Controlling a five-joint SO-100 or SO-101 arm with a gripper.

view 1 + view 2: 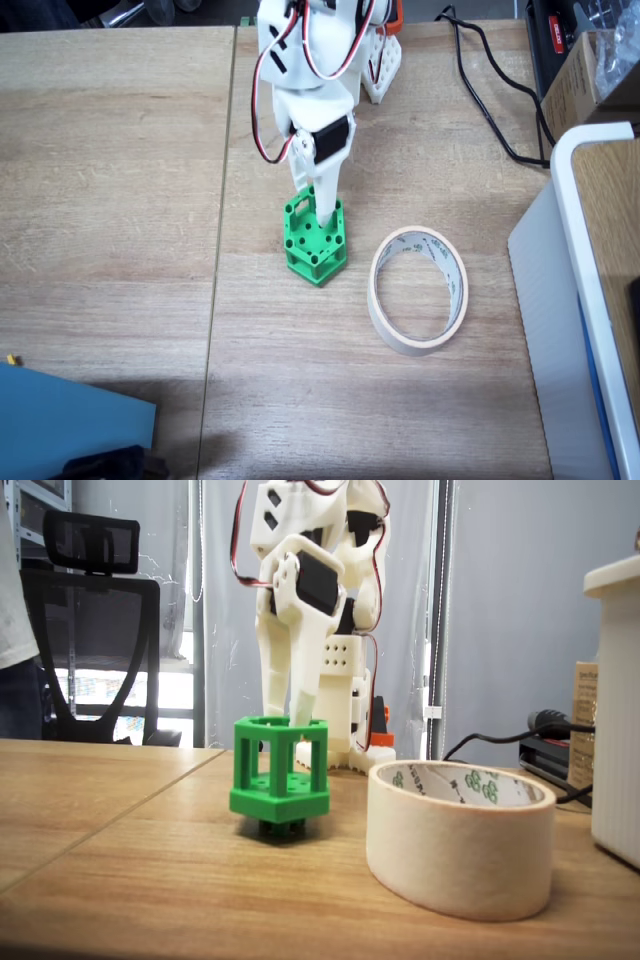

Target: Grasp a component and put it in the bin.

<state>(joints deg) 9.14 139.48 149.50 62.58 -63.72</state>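
Fingers (318, 205) part open at green component (316, 243); tape-roll bin (418, 290) just right, white box (590, 300) beyond.

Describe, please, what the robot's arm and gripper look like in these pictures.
The arm is white moulded plastic with black motor blocks set into it and red, white and black cables looping along it. The gripper is also white, with long tapering fingers.

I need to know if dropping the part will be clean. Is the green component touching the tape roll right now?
Apart. In a fixed view, bare wooden table shows between the green component and the tape roll.
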